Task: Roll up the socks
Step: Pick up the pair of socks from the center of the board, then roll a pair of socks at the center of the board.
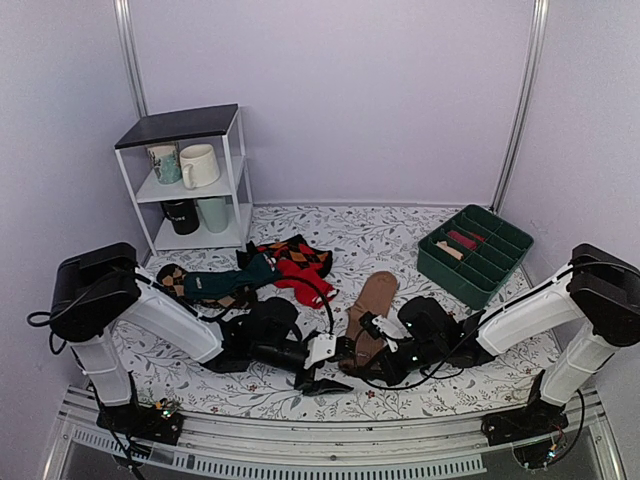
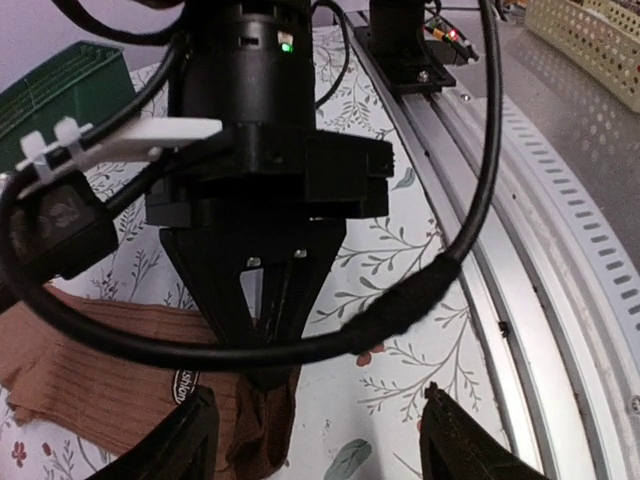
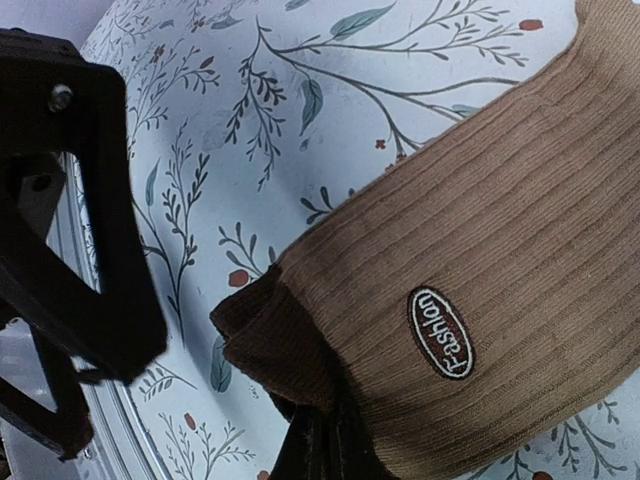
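Zero turns rolled so far, folks: we see the socks [image 1: 372, 300] lying flat and full length on the desk [image 1: 400, 235], so the whole rolling job is ahead of us. Right end effector [image 3: 320, 440] is clenched on their near end, pinching the dark cuff near the label [image 3: 441, 332]. Left end effector [image 2: 325, 440] hovers released right beside it, one finger above the fabric, the other over bare desk.
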